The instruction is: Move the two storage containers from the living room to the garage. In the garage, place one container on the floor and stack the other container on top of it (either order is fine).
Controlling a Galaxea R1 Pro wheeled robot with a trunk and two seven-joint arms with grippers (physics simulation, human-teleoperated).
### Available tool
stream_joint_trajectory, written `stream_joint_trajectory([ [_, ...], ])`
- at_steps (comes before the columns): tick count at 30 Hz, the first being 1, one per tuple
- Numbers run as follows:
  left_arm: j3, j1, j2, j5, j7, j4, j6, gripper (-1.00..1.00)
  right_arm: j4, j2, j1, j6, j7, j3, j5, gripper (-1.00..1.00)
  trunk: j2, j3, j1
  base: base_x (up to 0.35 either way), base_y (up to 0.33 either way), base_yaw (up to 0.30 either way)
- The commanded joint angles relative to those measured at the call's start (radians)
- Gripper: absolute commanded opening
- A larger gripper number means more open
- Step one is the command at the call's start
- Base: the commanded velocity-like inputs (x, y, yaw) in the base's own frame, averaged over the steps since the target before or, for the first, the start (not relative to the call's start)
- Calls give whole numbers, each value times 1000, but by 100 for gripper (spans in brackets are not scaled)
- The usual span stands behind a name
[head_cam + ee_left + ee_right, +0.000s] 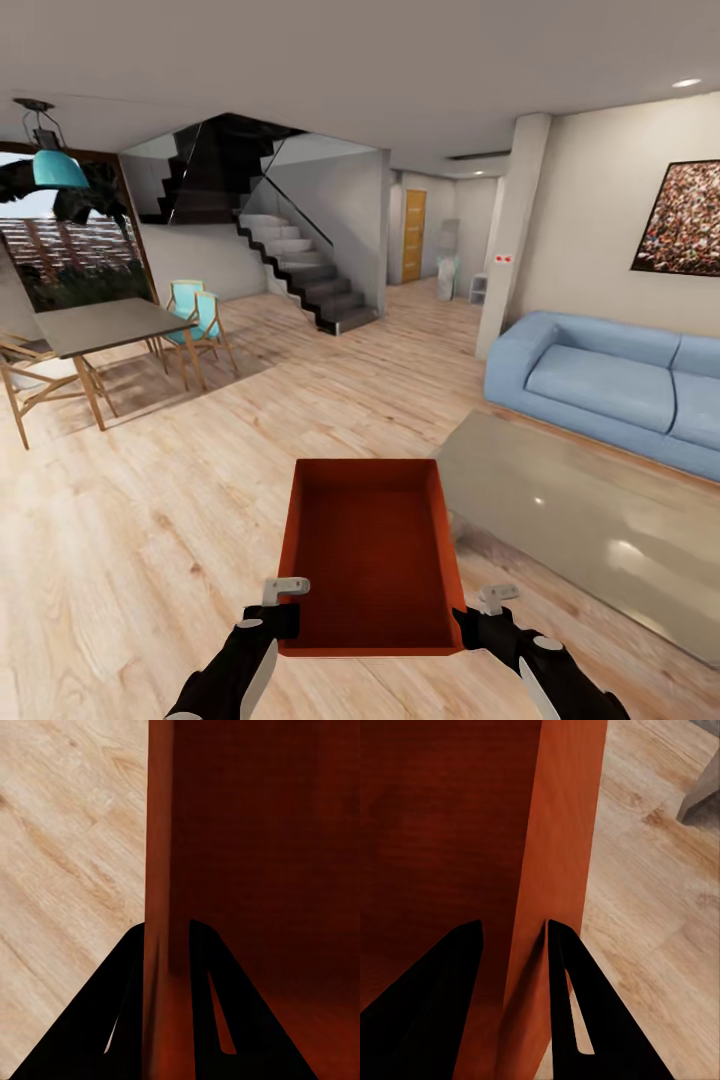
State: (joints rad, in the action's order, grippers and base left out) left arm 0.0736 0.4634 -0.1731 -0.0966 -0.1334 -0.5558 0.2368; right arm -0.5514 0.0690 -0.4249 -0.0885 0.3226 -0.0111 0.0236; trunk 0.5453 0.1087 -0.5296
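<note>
dining table (105,325), teal chairs (196,310), staircase (300,270)

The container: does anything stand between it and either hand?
No. Each hand already straddles a side wall of the container: left hand, right hand, one finger inside and one outside.

Bright, even, sharp render; a recessed ceiling spotlight (686,83) glows, pale glare patches lie on the rectangular glass coffee table (590,520), wide-angle stretch at edges
</note>
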Motion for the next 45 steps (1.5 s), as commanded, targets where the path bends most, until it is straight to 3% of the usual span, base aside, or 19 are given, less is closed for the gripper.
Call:
stream_joint_trajectory([
  [1,18,1,-1,-26,-3,-4,7,-100,-2,2,0,-7,1,-1,1,-100,2,3,-1,290,114,149],
  [22,26,1,-1,-26,-3,-4,7,-100,-2,2,0,-6,1,0,1,-100,2,15,-1,293,103,71],
  [37,27,1,-1,-25,-5,-4,6,-100,-2,2,0,-7,1,0,2,-100,2,9,-1,22,6,0],
  [45,27,1,-1,-25,-5,-4,6,-100,-2,2,0,-7,1,-1,2,-100,2,18,-1,0,0,0],
])
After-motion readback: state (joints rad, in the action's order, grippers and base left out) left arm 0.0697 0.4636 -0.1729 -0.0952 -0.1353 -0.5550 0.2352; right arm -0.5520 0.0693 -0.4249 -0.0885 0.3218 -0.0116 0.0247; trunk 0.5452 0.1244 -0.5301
